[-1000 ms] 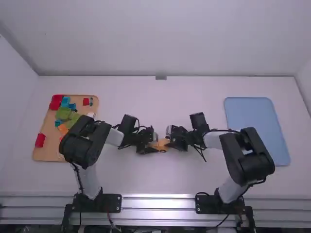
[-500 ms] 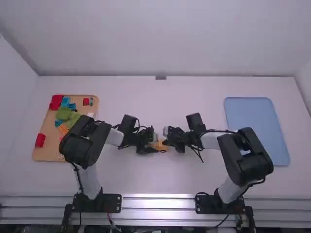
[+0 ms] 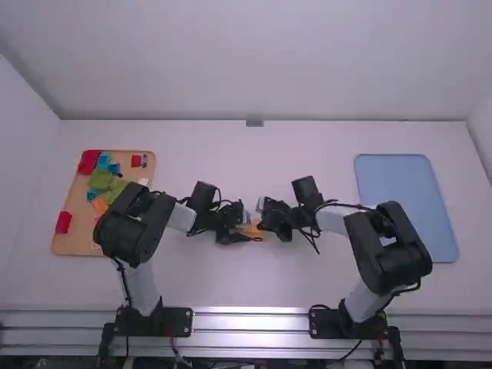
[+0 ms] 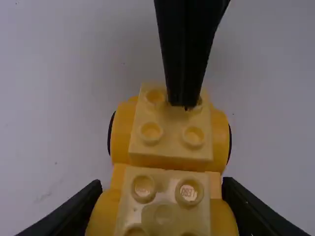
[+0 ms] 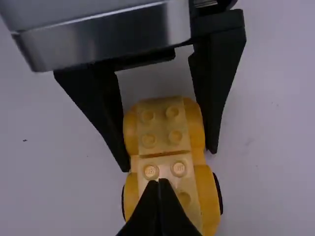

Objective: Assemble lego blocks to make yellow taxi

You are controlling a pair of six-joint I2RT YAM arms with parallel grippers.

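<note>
Mid-table in the high view, my left gripper [image 3: 240, 231] and my right gripper [image 3: 266, 221] meet at the yellow toy car [image 3: 254, 231]. The left wrist view has my left gripper [image 4: 165, 196] shut around the sides of the car's body. Two pale yellow blocks with studs, one [image 4: 170, 128] at the far end and one [image 4: 162, 206] nearer, lie in line on top. In the right wrist view my right gripper [image 5: 158, 183] has its fingertips together over the car [image 5: 206, 196], with nothing between them; its tips hide some studs. Black wheels show at the sides.
At the left lies a tan tray [image 3: 75, 238] with red, blue, green and orange blocks, partly behind the left arm. A blue tray [image 3: 406, 201] lies at the right, beyond the right arm.
My right gripper has shifted a little to the left and away from the camera, mostly during the first half second. My left gripper stays in place on the car.
</note>
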